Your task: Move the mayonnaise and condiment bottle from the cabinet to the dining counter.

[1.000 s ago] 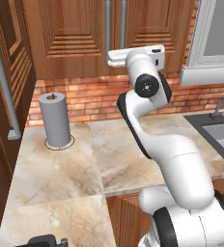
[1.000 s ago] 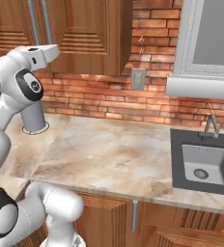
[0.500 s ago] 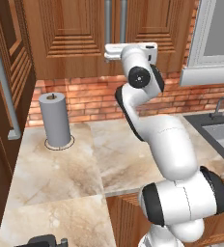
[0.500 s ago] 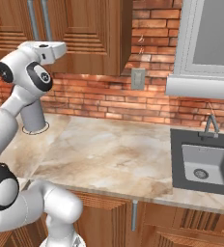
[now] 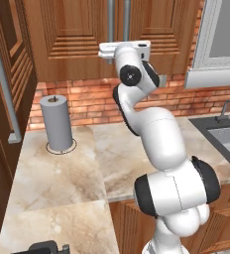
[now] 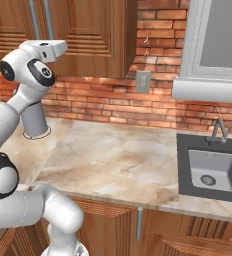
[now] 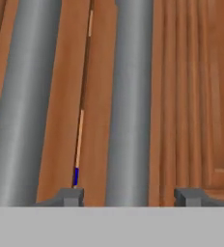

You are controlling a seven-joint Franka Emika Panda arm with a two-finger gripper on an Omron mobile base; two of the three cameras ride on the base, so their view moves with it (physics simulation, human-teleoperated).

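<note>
The reddish-brown wooden wall cabinet (image 5: 82,39) is closed, its contents hidden. The gripper (image 7: 131,195), jaws apart, straddles the right grey bar handle (image 7: 131,96). Next: clamp, pull open.

- The cabinet (image 5: 77,39) is reddish-brown wood, with grooved lines on its doors.
- Its two long handles (image 7: 131,96) are plain grey.
- A thin strip of blue (image 7: 76,176) shows in the crack between the doors.
- The wall (image 6: 98,102) is red brick with pale lines.
- The counter (image 5: 57,173) is beige — with cloudy brown marble swirls.
- The paper roll (image 5: 57,123) is grey.
- The sink (image 6: 210,167) is dark grey.
- The arm (image 5: 154,134) is white — its joints are dark.
</note>
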